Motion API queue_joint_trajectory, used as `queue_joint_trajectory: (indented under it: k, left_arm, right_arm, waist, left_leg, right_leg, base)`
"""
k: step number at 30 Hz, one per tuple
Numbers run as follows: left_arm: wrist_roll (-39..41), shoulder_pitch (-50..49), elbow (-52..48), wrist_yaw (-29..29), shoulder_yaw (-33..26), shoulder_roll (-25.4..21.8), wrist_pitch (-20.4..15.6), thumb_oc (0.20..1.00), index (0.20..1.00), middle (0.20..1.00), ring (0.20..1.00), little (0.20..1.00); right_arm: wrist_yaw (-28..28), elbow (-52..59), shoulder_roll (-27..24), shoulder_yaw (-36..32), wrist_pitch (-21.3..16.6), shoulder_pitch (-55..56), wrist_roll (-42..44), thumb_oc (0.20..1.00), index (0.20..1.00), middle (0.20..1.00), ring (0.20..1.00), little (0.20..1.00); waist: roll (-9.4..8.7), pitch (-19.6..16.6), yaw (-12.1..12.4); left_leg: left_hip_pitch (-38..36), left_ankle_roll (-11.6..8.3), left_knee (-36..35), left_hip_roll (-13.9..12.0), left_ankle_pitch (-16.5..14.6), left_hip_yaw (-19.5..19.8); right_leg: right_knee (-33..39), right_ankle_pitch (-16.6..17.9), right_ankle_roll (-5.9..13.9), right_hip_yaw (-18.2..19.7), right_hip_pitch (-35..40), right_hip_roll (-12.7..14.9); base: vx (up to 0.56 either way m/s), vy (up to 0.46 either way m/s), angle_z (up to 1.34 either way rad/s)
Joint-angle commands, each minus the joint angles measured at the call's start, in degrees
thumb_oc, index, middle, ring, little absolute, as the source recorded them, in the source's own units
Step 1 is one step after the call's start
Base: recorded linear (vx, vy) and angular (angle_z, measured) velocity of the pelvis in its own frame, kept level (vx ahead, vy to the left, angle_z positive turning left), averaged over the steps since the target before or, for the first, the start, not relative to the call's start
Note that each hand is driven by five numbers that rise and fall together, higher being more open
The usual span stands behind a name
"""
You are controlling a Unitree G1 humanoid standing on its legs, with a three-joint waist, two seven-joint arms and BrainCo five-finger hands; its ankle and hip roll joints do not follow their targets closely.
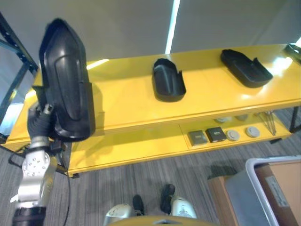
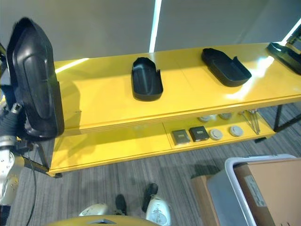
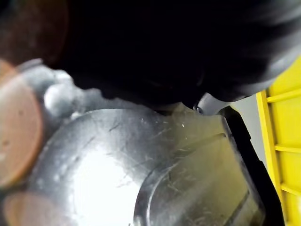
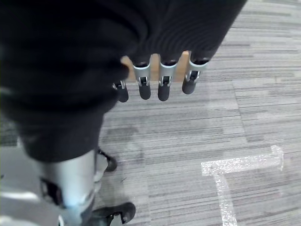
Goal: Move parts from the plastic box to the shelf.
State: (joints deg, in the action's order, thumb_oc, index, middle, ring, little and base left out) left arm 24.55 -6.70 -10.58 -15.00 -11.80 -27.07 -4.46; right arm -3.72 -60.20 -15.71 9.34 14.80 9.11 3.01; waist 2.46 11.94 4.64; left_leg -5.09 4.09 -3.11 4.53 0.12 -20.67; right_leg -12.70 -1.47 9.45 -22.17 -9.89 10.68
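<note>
Black part (image 1: pixel 66 80) upright in clenched left hand (image 1: pixel 41 123), beside shelf (image 1: pixel 127 101) left edge; right hand (image 4: pixel 160 80) relaxed.

Your right hand (image 4: pixel 155 75) hangs above grey striped carpet (image 4: pixel 197 141), its dark ribbed cover filling the upper part of the view and its silver, dark-tipped fingers (image 4: pixel 163 87) lined up in a row, relaxed and holding nothing. A small tan patch, possibly cardboard, shows just behind the fingers. On the carpet you can see a right-angled mark of pale tape (image 4: pixel 235 169).
</note>
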Motion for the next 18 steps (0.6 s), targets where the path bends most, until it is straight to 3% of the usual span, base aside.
queue_joint_trajectory:
  k: [1, 4, 8, 11, 13, 14, 16, 17, 18]
  left_arm:
    - [-1.25, 5.81, -6.89, -1.59, -0.49, -0.8, -0.74, 0.2, 0.2, 0.2, 0.2, 0.2]
    - [-1.25, 6.37, -7.13, -2.56, 0.1, -0.18, 0.74, 0.2, 0.2, 0.2, 0.2, 0.2]
    - [-0.95, 5.64, -7.0, -2.09, -0.16, -0.04, 1.03, 0.2, 0.2, 0.2, 0.2, 0.2]
    - [-1.11, 6.79, -6.33, -0.09, 1.32, 0.59, 1.88, 0.2, 0.2, 0.2, 0.2, 0.2]
    - [-0.76, 7.04, -6.09, -0.53, 1.72, 0.35, 1.32, 0.2, 0.2, 0.2, 0.2, 0.2]
    - [-0.17, 6.96, -5.98, -0.43, 1.6, 0.12, 0.61, 0.2, 0.2, 0.2, 0.2, 0.2]
    - [-0.13, 7.04, -6.03, -0.16, 1.82, 0.25, 0.52, 0.2, 0.2, 0.2, 0.2, 0.2]
    - [-0.82, 7.25, -6.11, -0.09, 2.5, 0.42, 0.89, 0.2, 0.2, 0.2, 0.2, 0.2]
    - [-0.96, 7.37, -6.1, -0.16, 2.76, 0.43, 0.92, 0.2, 0.2, 0.2, 0.2, 0.2]
  right_arm:
    - [0.63, -5.9, 0.46, 1.86, -2.02, -1.77, 1.23, 1.0, 1.0, 1.0, 1.0, 1.0]
    - [0.77, -6.81, -0.31, 1.89, -2.08, -2.45, 0.34, 1.0, 1.0, 1.0, 1.0, 1.0]
    - [1.35, -6.59, -0.43, 1.6, -1.82, -1.78, -0.94, 1.0, 1.0, 1.0, 1.0, 1.0]
    - [-0.22, -8.04, -0.35, 0.53, -2.67, -1.62, 2.1, 1.0, 1.0, 1.0, 1.0, 1.0]
    - [0.45, -8.54, -0.59, 0.12, -2.91, -1.88, 1.17, 1.0, 1.0, 1.0, 1.0, 1.0]
    - [1.01, -9.12, -0.91, -0.09, -3.62, -1.93, -0.09, 1.0, 1.0, 1.0, 1.0, 1.0]
    - [0.27, -9.17, -1.4, -0.32, -3.91, -1.94, 0.63, 1.0, 1.0, 1.0, 1.0, 1.0]
    - [-0.38, -9.3, -2.06, -0.34, -4.13, -2.28, 2.81, 1.0, 1.0, 1.0, 1.0, 1.0]
    - [-0.4, -9.22, -2.28, -0.36, -4.05, -2.38, 3.33, 1.0, 1.0, 1.0, 1.0, 1.0]
  waist:
    - [-1.0, -1.2, 1.19]
    - [-1.59, -1.82, 1.42]
    - [-1.84, -1.54, 1.45]
    - [-2.15, 0.06, -0.19]
    - [-1.86, 0.06, -0.5]
    - [-1.35, -0.16, -0.82]
    - [-0.75, -0.35, -1.24]
    - [-0.19, -0.21, -1.74]
    - [-0.11, -0.1, -1.93]
  left_leg:
    - [-1.74, -4.47, -1.71, -2.28, -3.58, 3.37]
    - [-0.76, -5.31, -0.23, -2.61, -3.86, 1.55]
    - [0.78, -5.69, 4.34, -3.23, -5.18, 0.26]
    - [3.24, -6.84, 12.08, -9.93, -5.87, -5.1]
    - [3.23, -7.29, 12.12, -11.63, -5.11, -5.17]
    - [2.66, -9.27, 10.36, -15.19, -1.19, -5.32]
    - [2.24, -11.56, 8.7, -18.79, 3.84, -5.53]
    - [2.92, -13.72, 8.83, -22.59, 9.05, -6.08]
    - [3.15, -14.0, 9.42, -23.39, 9.88, -6.22]
  right_leg:
    - [10.62, 4.86, 2.23, -2.2, 8.31, -3.72]
    - [14.22, 4.65, 1.38, -2.79, 10.7, -4.44]
    - [13.57, 3.59, 0.61, -3.5, 11.51, -4.29]
    - [9.06, 0.91, -1.58, -5.71, 11.17, -2.73]
    - [7.4, 0.01, -2.06, -5.96, 10.54, -2.35]
    - [6.36, -1.19, -2.73, -6.37, 10.37, -2.13]
    - [5.75, -2.16, -3.19, -6.69, 10.65, -1.84]
    - [4.83, -3.24, -3.82, -7.07, 11.0, -1.59]
    - [4.47, -3.56, -4.06, -7.13, 11.01, -1.47]
  base:
    - [0.09, -0.108, 0.21]
    - [0.08, -0.09, 0.0]
    - [0.05, -0.071, -0.06]
    - [-0.03, -0.01, 0.22]
    - [-0.02, 0.159, 0.39]
    - [0.01, 0.242, 0.39]
    - [0.01, 0.254, 0.25]
    - [0.0, 0.208, 0.09]
    - [-0.02, 0.306, 0.13]
